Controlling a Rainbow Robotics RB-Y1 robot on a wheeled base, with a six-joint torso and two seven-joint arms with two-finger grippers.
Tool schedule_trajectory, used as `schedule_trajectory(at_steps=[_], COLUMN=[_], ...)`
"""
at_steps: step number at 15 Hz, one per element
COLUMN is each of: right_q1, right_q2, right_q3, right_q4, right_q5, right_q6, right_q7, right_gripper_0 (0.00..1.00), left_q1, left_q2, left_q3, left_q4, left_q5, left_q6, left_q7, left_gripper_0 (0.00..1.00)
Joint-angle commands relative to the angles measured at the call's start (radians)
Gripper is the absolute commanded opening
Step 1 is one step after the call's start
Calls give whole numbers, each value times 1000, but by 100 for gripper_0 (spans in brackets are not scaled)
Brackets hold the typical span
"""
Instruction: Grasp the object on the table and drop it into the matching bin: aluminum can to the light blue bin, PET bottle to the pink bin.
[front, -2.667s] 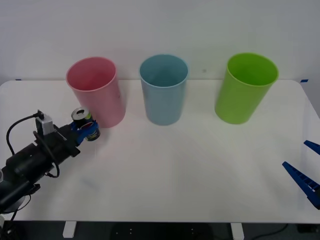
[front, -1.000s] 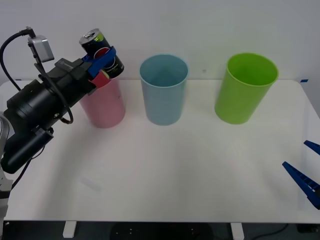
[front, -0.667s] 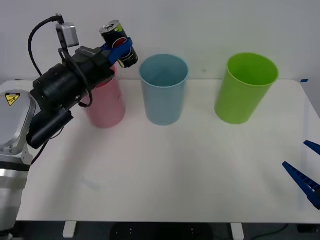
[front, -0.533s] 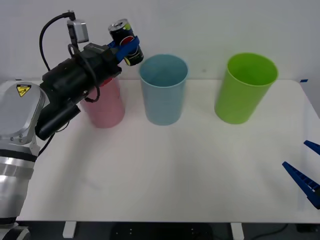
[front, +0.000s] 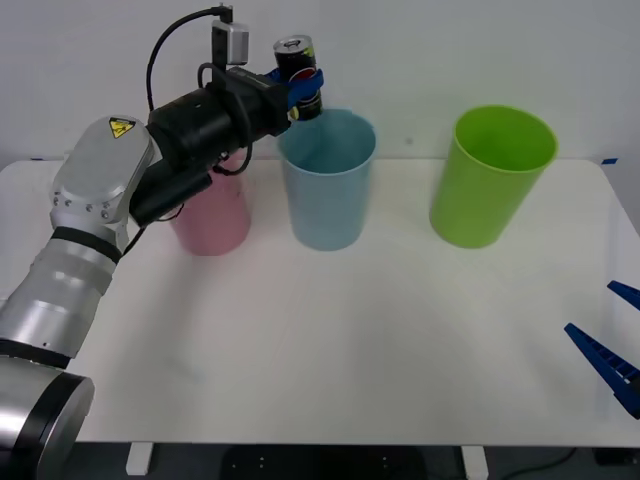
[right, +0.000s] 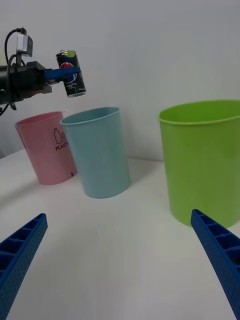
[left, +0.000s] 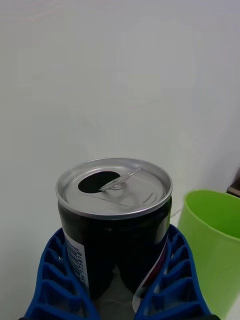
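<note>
My left gripper (front: 303, 84) is shut on the aluminum can (front: 298, 72), a small dark can with a silver top, held upright in the air above the left rim of the light blue bin (front: 327, 180). The right wrist view shows the can (right: 71, 73) up over that bin (right: 98, 151). Close up, the can (left: 115, 230) sits between my blue fingers (left: 57, 275). The pink bin (front: 212, 210) stands left of the blue one, partly behind my left arm. My right gripper (front: 608, 340) rests open at the table's (front: 330, 340) right front edge.
A lime green bin (front: 490, 175) stands right of the light blue bin. All three bins line the back of the white table, with a white wall behind them. My left arm reaches across above the pink bin.
My left gripper lifted the can off the table beside the pink bin, carried it up and rightward over the pink bin, and now holds it above the light blue bin's left rim. The right arm stayed still.
</note>
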Motion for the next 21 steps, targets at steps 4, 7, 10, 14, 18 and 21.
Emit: schedule_trajectory(at_steps=[4,7,10,14,18,21], right_q1=[0,0,0,0,0,0], right_q2=[0,0,0,0,0,0], right_q3=[0,0,0,0,0,0], right_q4=[0,0,0,0,0,0], right_q5=[0,0,0,0,0,0], right_q6=[0,0,0,0,0,0], right_q7=[0,0,0,0,0,0], right_gripper_0=[100,100,100,100,100,100], left_q1=[-87,-85,-85,-84,-82,-82], left_q2=[-68,-74,-74,-74,-66,-52], left_q3=[-9,-9,-9,-9,-7,-7], left_q4=[114,114,114,114,114,114], left_q5=[-30,-31,-16,-2,12,30], left_q6=[22,22,21,22,22,18], left_q7=[-73,-78,-79,-79,-79,-76], left_gripper_0=[2,17,100,100,100,100])
